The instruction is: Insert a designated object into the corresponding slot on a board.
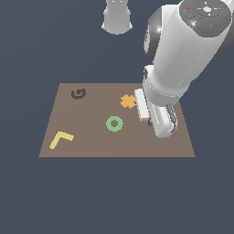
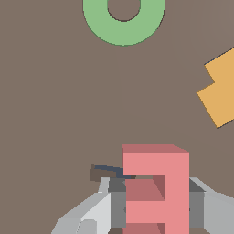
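The pink E block [image 2: 155,183] sits between my fingers [image 2: 114,203] in the wrist view. My gripper [image 2: 155,205] is shut on it, just above the brown board [image 2: 55,91]. A thin dark sliver [image 2: 107,171] shows beside the block; it may be an edge of the E slot, and the rest is hidden under the block. In the exterior view my gripper [image 1: 160,125] is low over the board [image 1: 91,148] at its right side. The arm covers the slot, and only a thin pink strip of the block [image 1: 149,112] shows.
On the board lie a green ring [image 1: 114,123] [image 2: 123,23], an orange cross shape [image 1: 128,101] [image 2: 221,89], a yellow L [image 1: 60,139] and a dark G-shaped cutout [image 1: 78,94]. A grey-white cylinder [image 1: 117,18] stands beyond the board.
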Tool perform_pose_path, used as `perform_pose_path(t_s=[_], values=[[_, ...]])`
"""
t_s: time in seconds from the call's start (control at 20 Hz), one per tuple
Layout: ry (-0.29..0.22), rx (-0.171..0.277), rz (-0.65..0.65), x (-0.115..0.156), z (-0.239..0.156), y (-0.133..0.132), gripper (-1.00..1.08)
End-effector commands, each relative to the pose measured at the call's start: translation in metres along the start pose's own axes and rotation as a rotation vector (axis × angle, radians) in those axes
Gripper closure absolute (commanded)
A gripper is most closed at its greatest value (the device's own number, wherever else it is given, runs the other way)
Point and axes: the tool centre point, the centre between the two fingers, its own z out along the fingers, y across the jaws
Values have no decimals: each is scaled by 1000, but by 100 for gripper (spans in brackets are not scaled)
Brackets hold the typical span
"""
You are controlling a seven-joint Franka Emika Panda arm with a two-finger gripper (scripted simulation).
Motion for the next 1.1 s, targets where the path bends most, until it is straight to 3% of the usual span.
perform_pose_path(t_s=[0.0,0.5,1.05], values=[[0,0,44,-7,0,-7,108],[0,0,143,-21,-1,-25,108],[0,0,144,-20,-1,-26,108]])
